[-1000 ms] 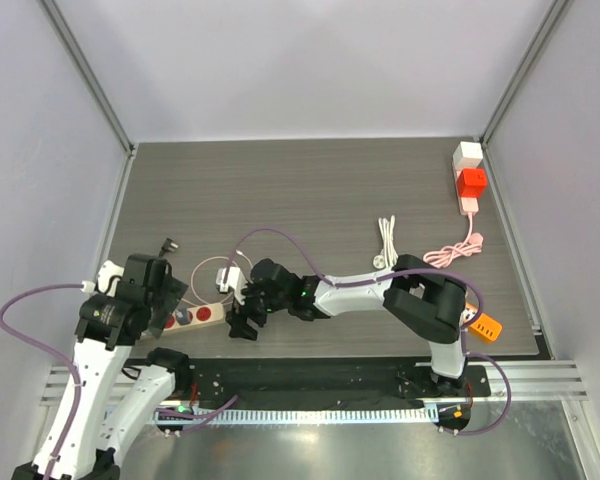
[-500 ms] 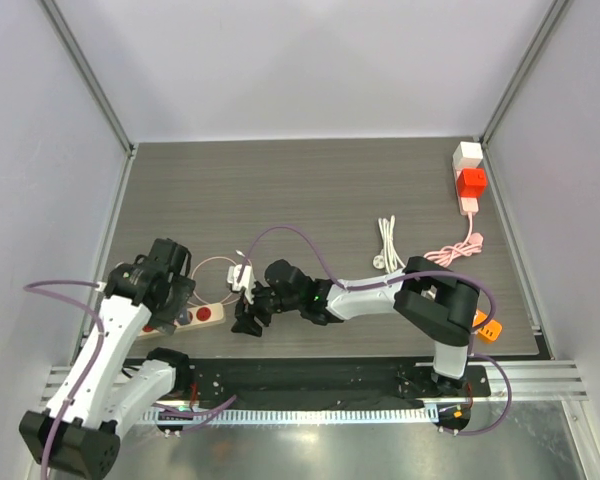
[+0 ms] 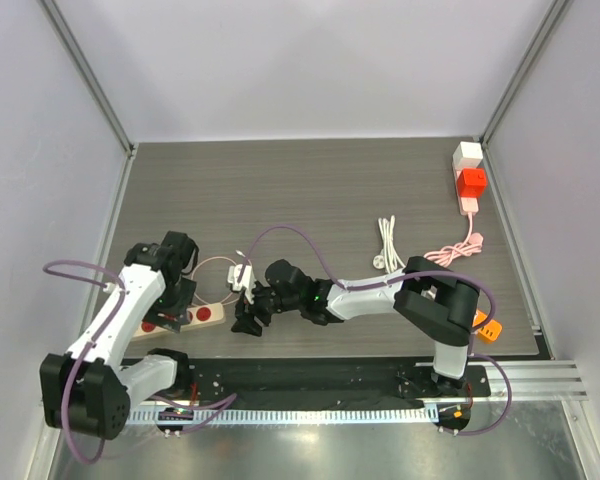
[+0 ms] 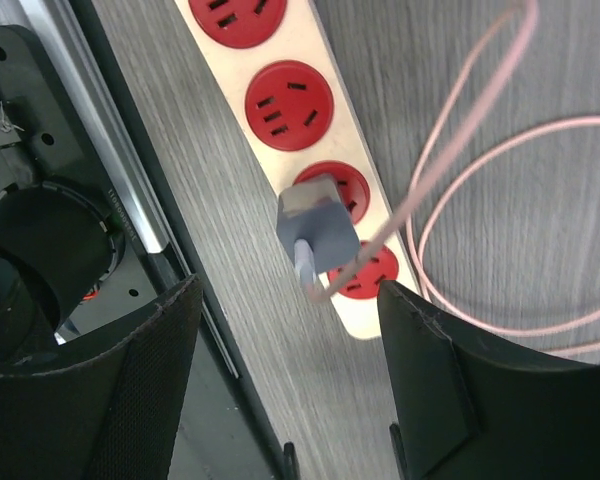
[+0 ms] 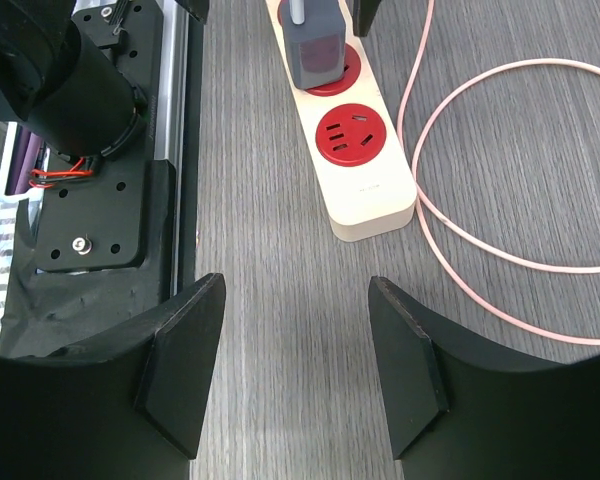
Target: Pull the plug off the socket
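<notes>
While the plug [image 4: 317, 228] (grey) sits socketed, left pincer [image 4: 288, 290] gapes.

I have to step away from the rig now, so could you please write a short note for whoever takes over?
Left gripper: open, empty, over the plug.
Right gripper: open, empty, over the table off the power strip's end.
Plug: seated in the strip's second socket from that end.
Done: nothing pulled yet.
To do: close on the plug and pull it out, perhaps steadying the strip.
</notes>
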Controlling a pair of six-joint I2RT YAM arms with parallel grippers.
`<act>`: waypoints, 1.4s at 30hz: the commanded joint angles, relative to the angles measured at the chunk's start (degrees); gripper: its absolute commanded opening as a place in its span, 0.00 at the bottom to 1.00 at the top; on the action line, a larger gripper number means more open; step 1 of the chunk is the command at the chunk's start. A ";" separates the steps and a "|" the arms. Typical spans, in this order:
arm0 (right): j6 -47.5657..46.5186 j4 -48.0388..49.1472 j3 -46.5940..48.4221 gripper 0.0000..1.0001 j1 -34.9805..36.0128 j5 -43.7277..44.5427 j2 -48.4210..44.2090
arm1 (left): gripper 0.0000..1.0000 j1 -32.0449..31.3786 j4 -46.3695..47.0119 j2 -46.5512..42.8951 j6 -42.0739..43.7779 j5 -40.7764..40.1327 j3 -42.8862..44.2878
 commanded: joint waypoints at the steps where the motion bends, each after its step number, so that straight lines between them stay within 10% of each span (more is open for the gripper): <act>1: -1.21 2.11 0.44 0.65 -0.08 0.25 -3.69 | 0.72 2.69 2.33 2.66 -0.52 0.43 0.04; 42: -19.85 -9.23 20.91 0.67 0.98 0.60 15.99 | 0.10 13.42 10.44 6.71 11.35 8.87 -2.86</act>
